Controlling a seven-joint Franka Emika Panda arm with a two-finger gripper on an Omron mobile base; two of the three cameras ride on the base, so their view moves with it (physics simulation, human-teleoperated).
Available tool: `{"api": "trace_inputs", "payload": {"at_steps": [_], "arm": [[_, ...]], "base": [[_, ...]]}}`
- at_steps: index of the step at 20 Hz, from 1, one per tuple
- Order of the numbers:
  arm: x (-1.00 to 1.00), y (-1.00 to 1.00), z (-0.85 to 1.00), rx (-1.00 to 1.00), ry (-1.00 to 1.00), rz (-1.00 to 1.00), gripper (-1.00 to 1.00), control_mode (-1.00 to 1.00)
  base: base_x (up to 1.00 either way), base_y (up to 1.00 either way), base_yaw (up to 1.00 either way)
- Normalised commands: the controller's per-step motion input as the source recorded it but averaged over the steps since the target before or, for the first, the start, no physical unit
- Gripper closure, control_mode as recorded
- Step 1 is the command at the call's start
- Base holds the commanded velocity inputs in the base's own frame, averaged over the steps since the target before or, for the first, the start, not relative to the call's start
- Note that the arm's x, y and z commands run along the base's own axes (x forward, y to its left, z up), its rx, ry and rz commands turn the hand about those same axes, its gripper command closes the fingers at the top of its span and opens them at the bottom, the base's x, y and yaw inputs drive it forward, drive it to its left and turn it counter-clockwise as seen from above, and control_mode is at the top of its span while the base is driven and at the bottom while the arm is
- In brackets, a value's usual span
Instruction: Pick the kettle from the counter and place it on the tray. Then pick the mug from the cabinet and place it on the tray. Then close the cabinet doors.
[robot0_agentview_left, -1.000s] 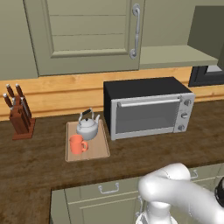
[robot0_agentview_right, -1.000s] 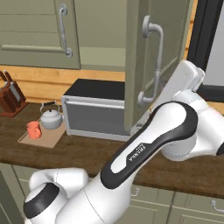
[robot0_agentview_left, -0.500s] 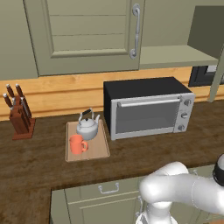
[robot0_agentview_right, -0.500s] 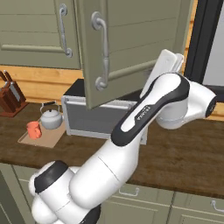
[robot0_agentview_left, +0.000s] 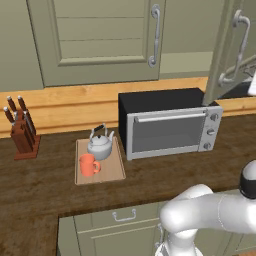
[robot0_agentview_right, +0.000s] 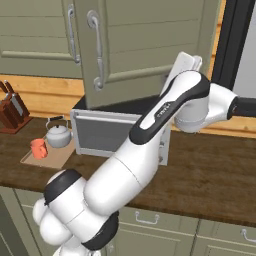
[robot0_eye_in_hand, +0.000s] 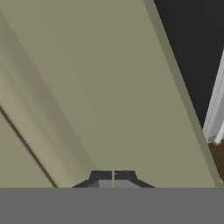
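Pushing the right cabinet door (robot0_agentview_right: 150, 45) shut looks best done flat and steady — claw (robot0_eye_in_hand: 113, 177) pinched narrow, holding nothing, tips against its panel; kettle (robot0_agentview_left: 100, 145) and mug (robot0_agentview_left: 89, 165) sit on the tray (robot0_agentview_left: 114, 171), well off to its left

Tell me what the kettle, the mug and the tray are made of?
The kettle looks like metal: silvery-grey and a bit shiny, with a dark arched handle. The mug is plain matte orange, perhaps ceramic or plastic; its look leaves that open. The tray they stand on looks like light wood, pale tan with a thin raised rim. All of it is rendered, so these are guesses from colour and shine.
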Motion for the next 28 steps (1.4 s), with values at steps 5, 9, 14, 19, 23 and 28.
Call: {"api": "trace_inputs", "payload": {"at_steps": [5,9,14,19,23,28], "arm": [[0.6,0.39,-0.28,0.0,0.0,-0.04,1.0,-1.0],[0.58,0.38,-0.24,0.0,0.0,-0.04,1.0,-1.0],[0.59,0.47,-0.19,0.0,0.0,-0.05,1.0,-1.0],[0.49,0.51,-0.08,0.0,-0.01,-0.12,1.0,-1.0],[0.57,0.5,-0.07,0.0,-0.03,-0.22,1.0,-1.0],[0.64,0.45,-0.15,0.0,-0.01,-0.22,1.0,-1.0]], "base": [[0.0,0.0,0.0],[0.0,0.0,0.0],[0.0,0.0,0.0],[0.0,0.0,0.0],[0.0,0.0,0.0],[0.0,0.0,0.0]]}}
